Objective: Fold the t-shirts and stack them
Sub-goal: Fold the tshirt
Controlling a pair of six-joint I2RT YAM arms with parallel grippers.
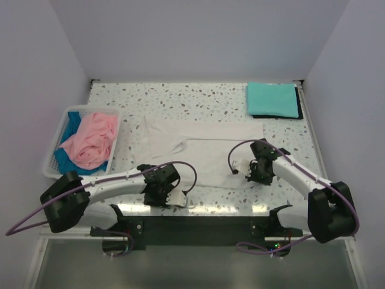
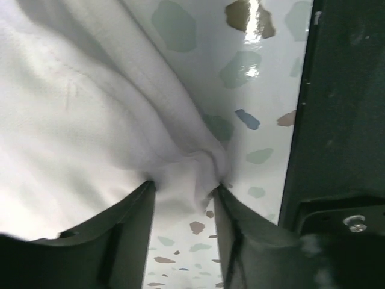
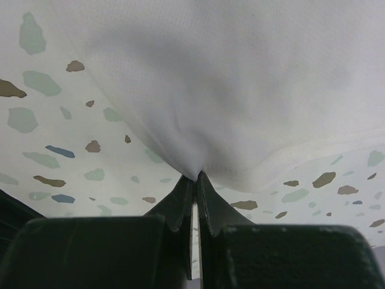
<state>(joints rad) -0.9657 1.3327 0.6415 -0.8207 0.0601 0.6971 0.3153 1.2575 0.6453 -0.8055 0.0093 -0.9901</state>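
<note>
A: Basket (image 1: 52, 155) at nine o'clock?
B: I see the pink t-shirt (image 1: 91, 141) over the blue t-shirt (image 1: 73, 120). The white t-shirt (image 1: 204, 147) lies centre: right gripper (image 3: 195, 176) clenched on it; left gripper (image 2: 183, 186) straddles a fold, grip unclear.

The table (image 1: 198, 96) is viewed from above and behind; 2 wrist views are held close over the shared white t-shirt (image 1: 210, 150).

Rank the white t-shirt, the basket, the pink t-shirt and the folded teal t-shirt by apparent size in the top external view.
1. white t-shirt, spread flat
2. basket
3. pink t-shirt, bunched up
4. teal t-shirt, folded

The last two look close, and the teal one lies farther from the camera, so their order is unsure.
</note>
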